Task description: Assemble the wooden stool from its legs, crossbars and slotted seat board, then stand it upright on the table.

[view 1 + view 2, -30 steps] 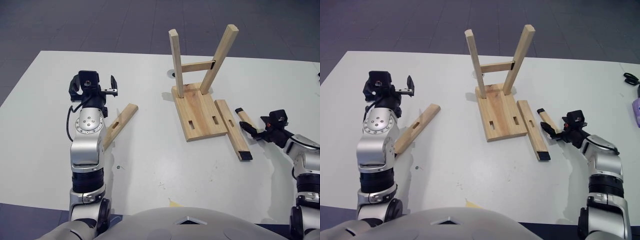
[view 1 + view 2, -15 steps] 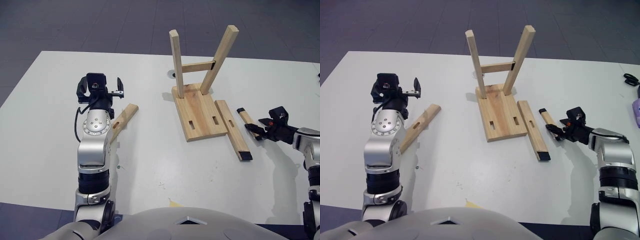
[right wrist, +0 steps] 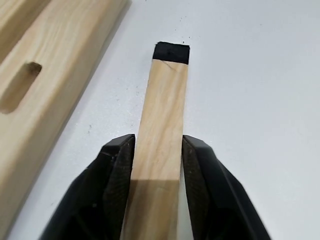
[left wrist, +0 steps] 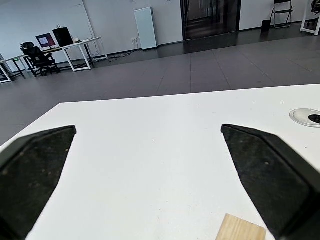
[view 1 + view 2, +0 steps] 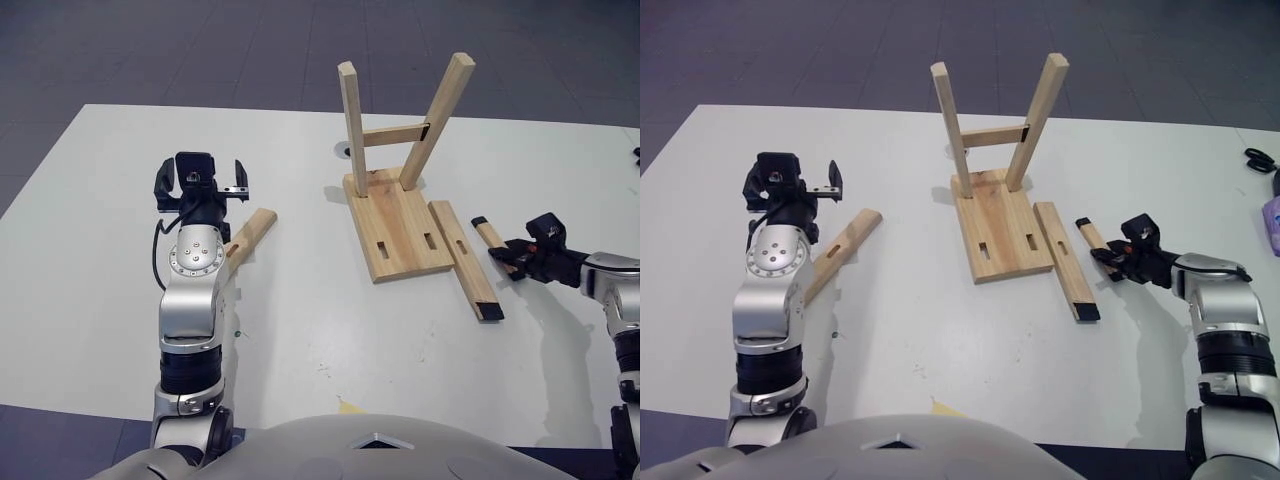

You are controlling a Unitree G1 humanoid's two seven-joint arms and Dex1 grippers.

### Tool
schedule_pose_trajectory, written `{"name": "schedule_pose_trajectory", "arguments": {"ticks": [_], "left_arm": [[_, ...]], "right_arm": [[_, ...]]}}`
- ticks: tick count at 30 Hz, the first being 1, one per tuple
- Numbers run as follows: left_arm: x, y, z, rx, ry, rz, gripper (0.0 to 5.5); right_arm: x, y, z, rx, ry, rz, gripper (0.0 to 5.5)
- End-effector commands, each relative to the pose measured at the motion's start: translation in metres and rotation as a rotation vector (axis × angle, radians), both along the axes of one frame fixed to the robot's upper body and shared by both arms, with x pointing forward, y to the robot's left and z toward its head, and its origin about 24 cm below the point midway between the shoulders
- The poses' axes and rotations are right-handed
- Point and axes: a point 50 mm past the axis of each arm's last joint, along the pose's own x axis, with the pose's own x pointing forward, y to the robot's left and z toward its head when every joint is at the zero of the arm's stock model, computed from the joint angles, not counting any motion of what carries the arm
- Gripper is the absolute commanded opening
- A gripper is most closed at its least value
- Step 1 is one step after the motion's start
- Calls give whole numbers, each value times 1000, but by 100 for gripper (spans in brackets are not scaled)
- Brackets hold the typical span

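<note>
White bench, dark tiled floor beyond its far edge. Toward the far middle, seat board (image 5: pixel 405 235) lying flat, two upright legs (image 5: pixel 350 120) plugged into it and a fitted crossbar (image 5: pixel 392 132) between them. Just beside the board's right edge, a spare leg (image 5: pixel 463 258) flat on the bench; just past it toward the right edge, the loose crossbar (image 3: pixel 167 90), also flat. Clamped on that loose crossbar: right end effector (image 3: pixel 157 142), one finger tight against each long side, the black-tipped end poking out ahead. Toward the left edge, the other leg (image 5: pixel 252 230) lying flat, with left end effector (image 5: pixel 200 180) held up beside its far end, fingers wide apart and gripping nothing. Against a second ago, right end effector: now slightly farther toward the far edge along the bar and squared up with it, the bar itself unmoved. Left end effector: edged in slightly from nearer the left edge, still beside the other leg, that leg likewise unmoved. As a judgement: looks like a secured hold on the loose crossbar with no lift begun, so probably ready for carrying to a leg slot. Left side seemingly not lining up for its own pick. Roughly half built: one leg pair joined and seated, second pair and the final standing upright yet to do.
</note>
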Motion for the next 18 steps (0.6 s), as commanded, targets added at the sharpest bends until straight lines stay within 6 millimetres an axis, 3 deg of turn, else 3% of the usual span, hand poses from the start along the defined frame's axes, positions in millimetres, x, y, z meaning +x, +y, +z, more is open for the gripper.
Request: {"name": "schedule_pose_trajectory", "arguments": {"ticks": [1,5,9,11,14,18], "left_arm": [[-2,3,1,20,0,6,540],[-1,7,15,14,-39,-5,540],[2,16,38,-69,-83,-56,540],[9,11,60,-168,-145,-192,540],[10,-6,110,-418,-307,-534,540],[3,-20,148,-606,-377,-916,540]], "right_arm": [[-29,1,-45,-24,207,-71,131],[-6,13,-29,8,20,-107,131],[34,30,21,-33,-475,-234,131],[42,46,52,-76,-740,-264,131],[48,81,107,-88,-1099,-235,131],[29,118,163,-17,-1404,-199,131]]}}
